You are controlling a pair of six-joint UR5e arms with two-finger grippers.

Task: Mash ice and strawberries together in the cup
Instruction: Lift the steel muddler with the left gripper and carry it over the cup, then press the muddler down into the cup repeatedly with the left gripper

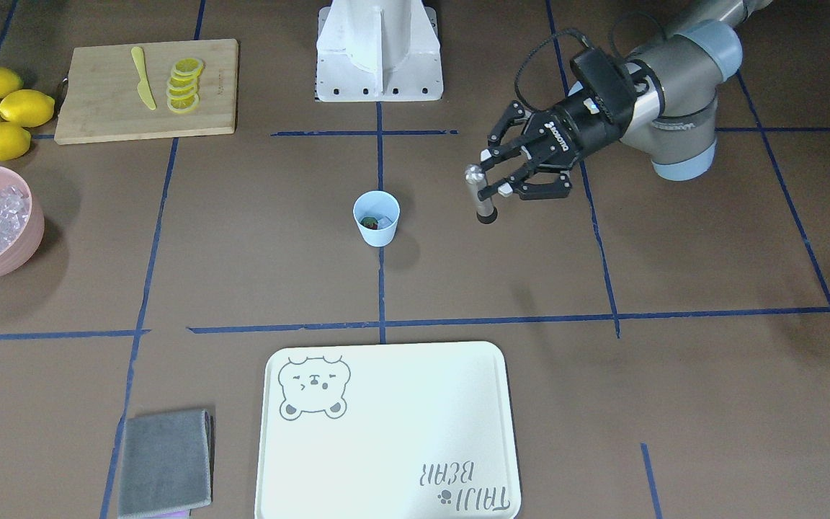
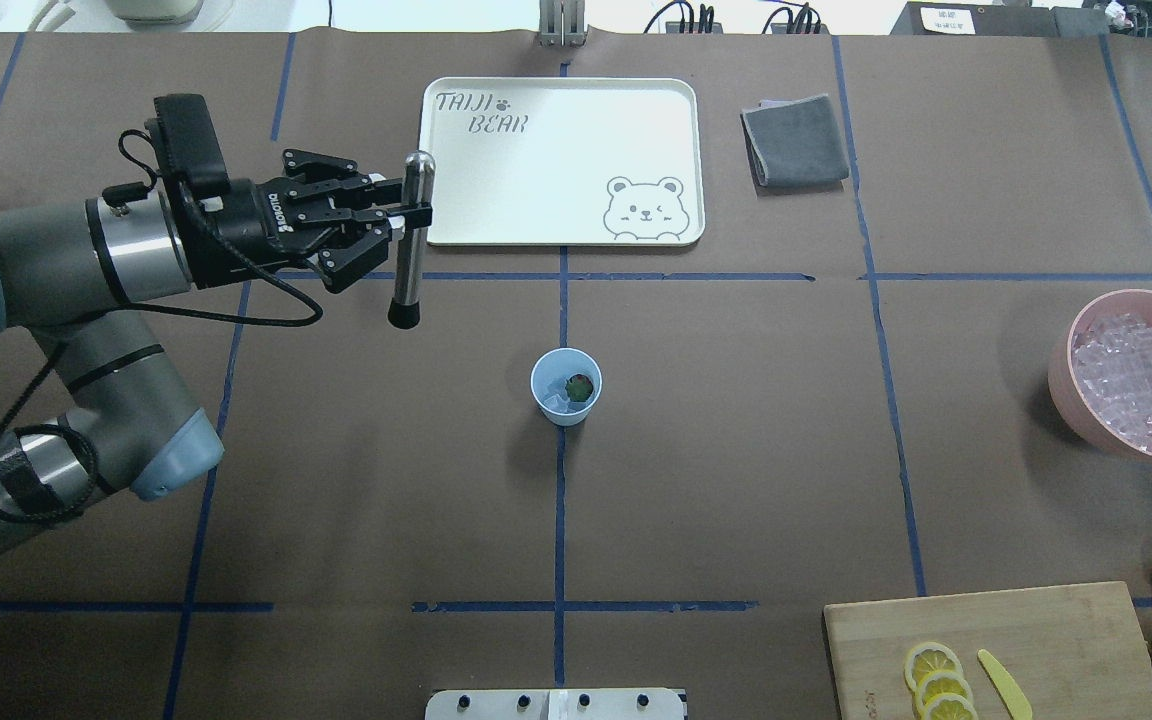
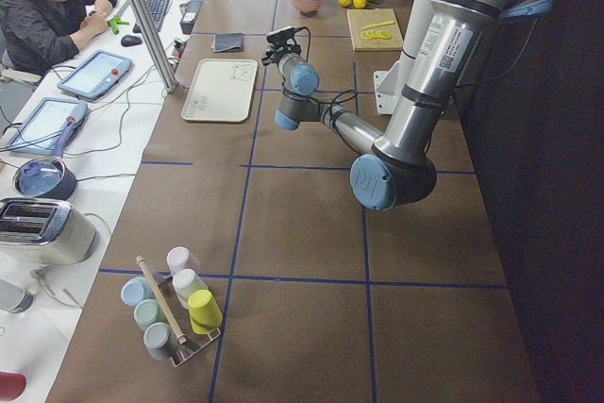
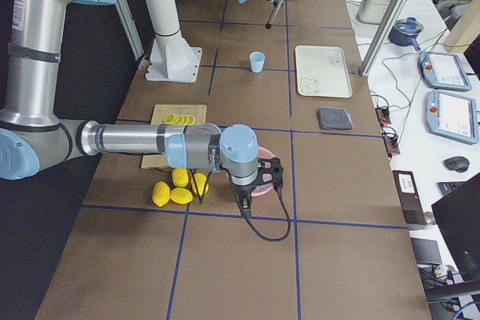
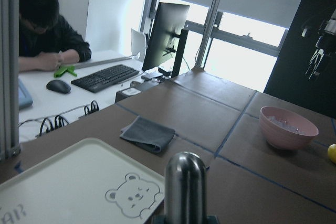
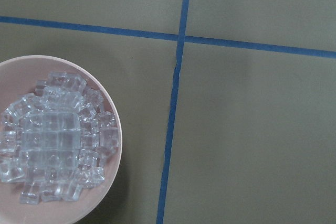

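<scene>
Steel cylindrical muddler with a black tip (image 1: 480,196), pinched by the left gripper (image 1: 485,175) beside the small light blue plastic cup (image 1: 377,218).
Front view: the cup stands upright with the small red strawberry (image 1: 369,222) inside it, and the gripper's fingers clamp the muddler's shaft, tip down, near the cup on the robot's left. Overhead: small clear ice cubes (image 2: 1136,385) lie heaped in a round pink bowl (image 2: 1061,372), well apart from the cup on its opposite side. Right side view: the right gripper (image 4: 262,176) hangs over that bowl, far from the cup, and its fingers are spread. Left wrist view: the muddler's rounded top fills the lower middle. Right wrist view: the ice fills the bowl.
</scene>
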